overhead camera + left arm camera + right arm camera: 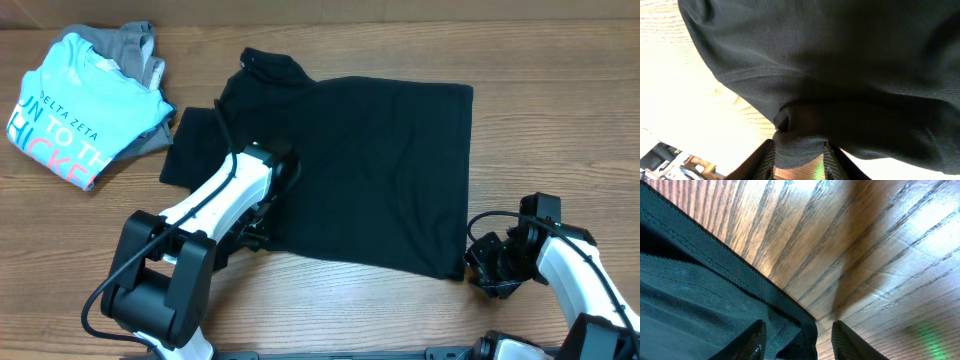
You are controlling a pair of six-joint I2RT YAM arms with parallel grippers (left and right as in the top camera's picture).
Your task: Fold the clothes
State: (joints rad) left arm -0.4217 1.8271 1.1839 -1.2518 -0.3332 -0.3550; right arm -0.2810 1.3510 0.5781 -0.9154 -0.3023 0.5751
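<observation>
The black T-shirt (380, 170) lies mostly flat on the table (330, 310) at mid-frame, with a sleeve bunched at its upper left. I judge the folding barely begun, with the main folds left to do. The left gripper (800, 162) has cloth bunched between its part-spread jaws; I cannot tell whether they pinch it. The right gripper (797, 337) straddles the lower-right hem corner, jaws spread, not pinching.

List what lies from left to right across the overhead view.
light blue T-shirt → black T-shirt → right gripper
</observation>
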